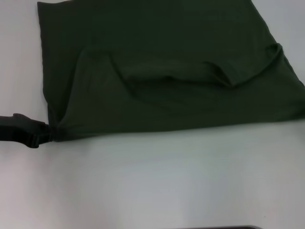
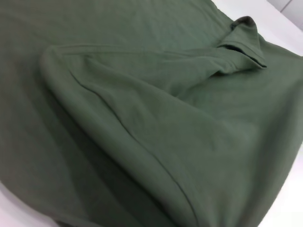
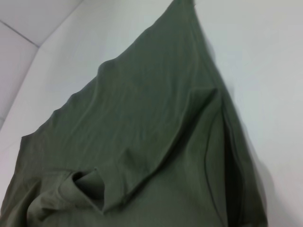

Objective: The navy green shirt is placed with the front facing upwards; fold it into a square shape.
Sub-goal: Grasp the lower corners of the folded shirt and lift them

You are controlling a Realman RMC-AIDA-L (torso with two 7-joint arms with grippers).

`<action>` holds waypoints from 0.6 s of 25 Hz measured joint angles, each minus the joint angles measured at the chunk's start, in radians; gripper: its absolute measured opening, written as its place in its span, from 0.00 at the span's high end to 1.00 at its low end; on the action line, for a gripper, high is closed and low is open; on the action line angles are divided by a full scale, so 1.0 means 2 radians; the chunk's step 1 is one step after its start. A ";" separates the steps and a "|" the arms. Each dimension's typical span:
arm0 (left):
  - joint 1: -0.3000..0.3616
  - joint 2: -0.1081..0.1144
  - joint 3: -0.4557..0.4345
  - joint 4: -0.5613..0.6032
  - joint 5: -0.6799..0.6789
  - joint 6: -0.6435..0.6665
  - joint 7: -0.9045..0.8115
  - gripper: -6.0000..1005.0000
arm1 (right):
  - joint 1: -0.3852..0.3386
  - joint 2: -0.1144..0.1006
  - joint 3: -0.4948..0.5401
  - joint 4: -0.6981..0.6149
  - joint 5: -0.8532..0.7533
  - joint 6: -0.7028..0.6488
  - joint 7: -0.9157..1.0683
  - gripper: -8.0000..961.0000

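The navy green shirt [image 1: 167,67] lies spread on the white table, plain dark cloth up, with a loose fold and a sleeve hem [image 1: 224,76] across its middle. My left gripper [image 1: 46,133] sits at the shirt's near left corner, shut on the cloth, which bunches to a point there. In the left wrist view the shirt [image 2: 142,118] fills the frame, with a thick fold running across it. The right wrist view shows the shirt [image 3: 142,142] with a turned-over sleeve. The right gripper does not show in any view.
The white table [image 1: 152,181] stretches bare between the shirt and the near edge. A thin dark strip [image 1: 224,227] shows at the bottom edge of the head view. The shirt's right corner reaches the frame's right edge.
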 joint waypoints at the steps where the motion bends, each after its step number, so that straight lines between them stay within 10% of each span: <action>1: 0.000 0.000 0.000 0.000 0.002 0.004 0.000 0.96 | -0.002 0.001 0.001 0.000 0.000 -0.005 -0.004 0.95; 15: 0.000 0.000 0.002 -0.003 0.027 0.024 0.004 0.96 | -0.037 0.017 0.029 -0.002 -0.001 -0.061 -0.059 0.96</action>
